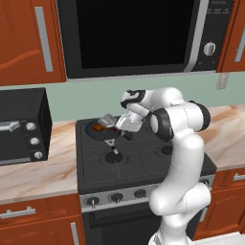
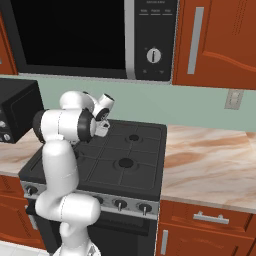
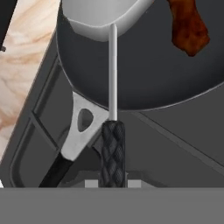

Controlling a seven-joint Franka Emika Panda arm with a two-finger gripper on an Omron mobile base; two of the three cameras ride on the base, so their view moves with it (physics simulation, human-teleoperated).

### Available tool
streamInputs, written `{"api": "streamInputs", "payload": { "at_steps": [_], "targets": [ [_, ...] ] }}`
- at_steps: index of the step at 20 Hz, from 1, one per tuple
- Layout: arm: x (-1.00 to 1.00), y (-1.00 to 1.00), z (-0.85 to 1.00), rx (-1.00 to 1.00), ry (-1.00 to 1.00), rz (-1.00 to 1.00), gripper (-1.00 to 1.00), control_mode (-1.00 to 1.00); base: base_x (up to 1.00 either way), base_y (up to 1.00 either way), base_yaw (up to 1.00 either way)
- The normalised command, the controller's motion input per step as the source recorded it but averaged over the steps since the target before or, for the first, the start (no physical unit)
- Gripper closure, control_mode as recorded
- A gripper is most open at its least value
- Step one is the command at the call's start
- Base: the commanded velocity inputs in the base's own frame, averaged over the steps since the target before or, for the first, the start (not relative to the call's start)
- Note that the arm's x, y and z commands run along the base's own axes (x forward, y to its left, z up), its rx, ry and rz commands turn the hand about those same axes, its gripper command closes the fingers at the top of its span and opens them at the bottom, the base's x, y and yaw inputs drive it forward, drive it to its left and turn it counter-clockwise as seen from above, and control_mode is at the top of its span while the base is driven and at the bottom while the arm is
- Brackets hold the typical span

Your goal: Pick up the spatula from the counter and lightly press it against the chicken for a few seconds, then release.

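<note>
Over the stove's (image 1: 143,160) back left burner, in the left base view, the gripper (image 1: 123,125) carries the spatula (image 1: 107,119), blade above the frying pan (image 1: 93,133) and chicken (image 1: 99,127). In the right base view the gripper (image 2: 102,129) sits low behind the arm (image 2: 62,125). In the hand view its jaws clamp the spatula's dark handle (image 3: 113,153); the pale blade lies inside the pan's far side, just beside the chicken (image 3: 188,30), not touching it.

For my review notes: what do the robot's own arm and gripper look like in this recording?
The arm is glossy white, built of thick, rounded, tube-like segments with bulbous bends. Dark grey to black bands mark its joints. The gripper is a compact pale block that ends in two small greyish fingertips.
</note>
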Motion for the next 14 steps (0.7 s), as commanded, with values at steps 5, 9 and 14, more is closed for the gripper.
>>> {"api": "streamInputs", "payload": {
  "at_steps": [5,9,14],
  "targets": [
    [0.2,0.05,-0.07,0.0,0.07,-0.01,1.0,-1.0,0.0,0.0,0.0],
    [0.26,0.03,-0.01,0.0,0.07,0.0,1.0,-1.0,0.0,0.0,0.0],
    [0.27,0.07,0.0,0.0,0.06,0.0,1.0,-1.0,0.0,0.0,0.0]
  ]
}}
